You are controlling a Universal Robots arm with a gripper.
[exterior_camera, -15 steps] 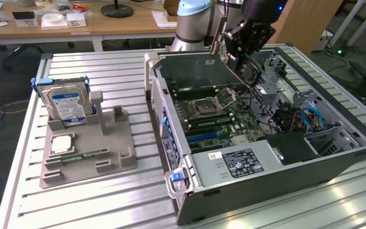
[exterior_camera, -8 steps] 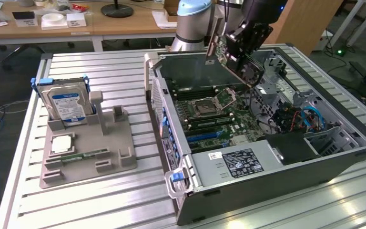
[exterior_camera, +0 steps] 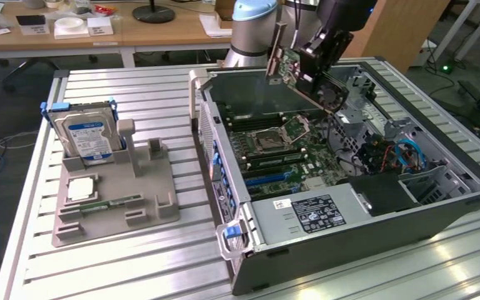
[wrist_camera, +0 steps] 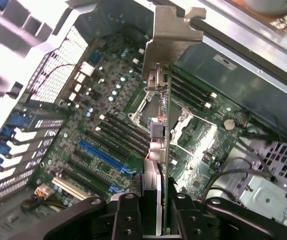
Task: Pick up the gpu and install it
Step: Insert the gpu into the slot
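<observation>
While the black fingers of the gripper press in from both sides, they pinch the gpu by its two faces, around the middle of its length. Seen from the wrist, the card runs edge-on away from the fingers, with the bracket at the far end. In the exterior view it is tilted in the air, bracket uppermost and the round black fan lower, toward the exterior view's right. It is clear of the motherboard, above the open computer case and roughly over the processor socket. The blue expansion slots lie off to one side of the card. On the slatted table, at the exterior view's left, a grey holder carries a hard drive standing upright.
</observation>
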